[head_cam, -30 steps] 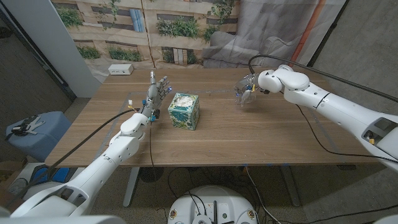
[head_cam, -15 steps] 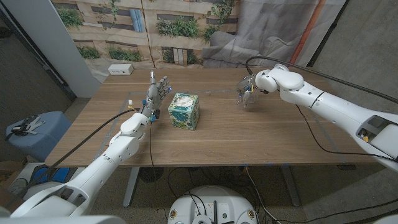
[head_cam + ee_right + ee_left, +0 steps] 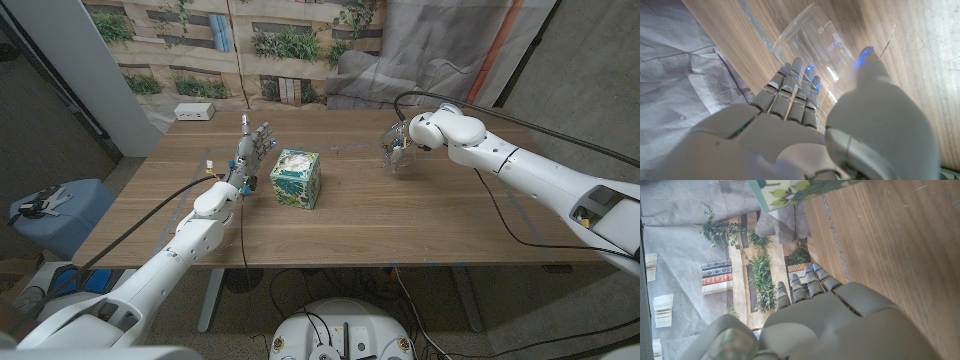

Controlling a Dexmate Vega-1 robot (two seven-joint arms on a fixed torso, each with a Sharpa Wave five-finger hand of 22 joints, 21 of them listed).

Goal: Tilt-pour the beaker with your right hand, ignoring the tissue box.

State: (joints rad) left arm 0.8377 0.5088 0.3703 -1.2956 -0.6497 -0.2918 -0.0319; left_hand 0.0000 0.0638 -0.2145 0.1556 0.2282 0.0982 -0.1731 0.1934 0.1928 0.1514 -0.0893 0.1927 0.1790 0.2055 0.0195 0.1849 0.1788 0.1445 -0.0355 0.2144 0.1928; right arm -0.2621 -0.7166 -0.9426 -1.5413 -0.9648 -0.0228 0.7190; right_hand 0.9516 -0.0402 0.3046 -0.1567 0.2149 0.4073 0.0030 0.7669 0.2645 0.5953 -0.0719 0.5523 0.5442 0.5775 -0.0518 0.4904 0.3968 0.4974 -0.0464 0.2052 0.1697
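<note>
One beaker (image 3: pixel 396 152), clear glass, sits at about 1 o'clock on the counter (image 3: pixel 400 220), right hand (image 3: pixel 408 141) wrapped around it w/ thumb opposite. Imo tilt slow, wrist roll only, keep spout away from the tissue box (image 3: pixel 296 178). Left hand (image 3: pixel 255 143) spread, holding nothing.

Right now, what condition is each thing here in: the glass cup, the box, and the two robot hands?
beaker: clear glass, held in the right hand, looks empty.
tissue box: upright on the table, untouched.
right hand: fingers wrapped around the beaker.
left hand: holds nothing, fingers straight, beside the tissue box.
</note>
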